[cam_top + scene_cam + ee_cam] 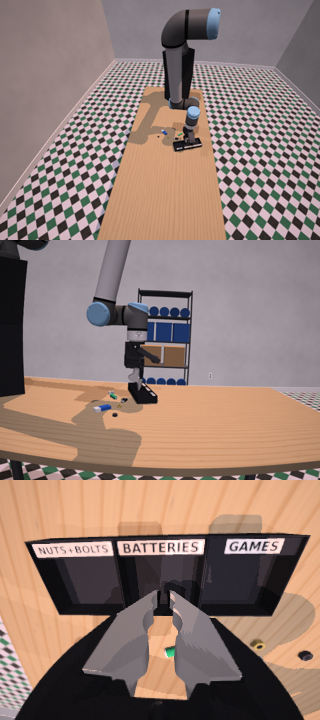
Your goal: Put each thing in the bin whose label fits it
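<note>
Your hand (189, 142) (139, 389) (163, 591) is nearly closed, empty; lowering it carelessly could shove the black rectangular three-compartment bin (178, 146) (146, 399) (119, 575) by its wall

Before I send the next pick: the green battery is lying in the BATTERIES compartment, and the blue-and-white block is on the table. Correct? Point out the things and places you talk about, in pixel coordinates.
Not quite: the green battery (180, 134) (113, 396) (170, 652) lies on the table, outside that compartment, as the exterior view shows. The rest stands.

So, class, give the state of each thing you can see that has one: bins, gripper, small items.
Labelled bins: upright, open-topped.
Gripper: shut, holding nothing.
Green cylinder: on its side.
Brass nut: flat.
Blue-and-white block: lying down.
</note>
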You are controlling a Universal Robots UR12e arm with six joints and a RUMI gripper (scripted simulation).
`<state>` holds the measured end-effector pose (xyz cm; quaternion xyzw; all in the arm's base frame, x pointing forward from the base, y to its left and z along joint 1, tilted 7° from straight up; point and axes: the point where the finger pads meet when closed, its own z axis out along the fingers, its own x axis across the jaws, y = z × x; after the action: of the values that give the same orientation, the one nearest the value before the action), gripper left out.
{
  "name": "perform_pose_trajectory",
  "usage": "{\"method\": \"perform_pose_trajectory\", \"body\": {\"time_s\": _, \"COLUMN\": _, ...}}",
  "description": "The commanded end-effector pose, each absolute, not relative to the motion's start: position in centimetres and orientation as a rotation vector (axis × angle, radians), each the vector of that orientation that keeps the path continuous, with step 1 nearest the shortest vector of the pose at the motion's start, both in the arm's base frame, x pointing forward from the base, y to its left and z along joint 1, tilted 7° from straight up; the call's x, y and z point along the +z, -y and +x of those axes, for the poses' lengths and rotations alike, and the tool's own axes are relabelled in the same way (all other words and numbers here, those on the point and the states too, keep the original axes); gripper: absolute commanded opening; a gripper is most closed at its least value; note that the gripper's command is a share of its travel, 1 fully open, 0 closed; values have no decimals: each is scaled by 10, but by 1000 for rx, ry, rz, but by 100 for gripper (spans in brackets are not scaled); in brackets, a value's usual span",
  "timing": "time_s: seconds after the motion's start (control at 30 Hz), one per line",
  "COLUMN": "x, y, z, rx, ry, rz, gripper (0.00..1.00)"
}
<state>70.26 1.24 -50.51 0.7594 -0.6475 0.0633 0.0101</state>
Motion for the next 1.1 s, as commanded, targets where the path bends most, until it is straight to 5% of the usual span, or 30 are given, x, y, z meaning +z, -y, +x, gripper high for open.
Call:
{"method": "perform_pose_trajectory", "body": {"time_s": 0.0, "x": -498, "y": -13, "z": 703, "rx": 199, "ry": 2021, "rz": 2371, "gripper": 4}}
{"method": "perform_pose_trajectory", "body": {"time_s": 1.07, "x": -469, "y": -51, "z": 693, "rx": 199, "ry": 2021, "rz": 2371, "gripper": 4}}
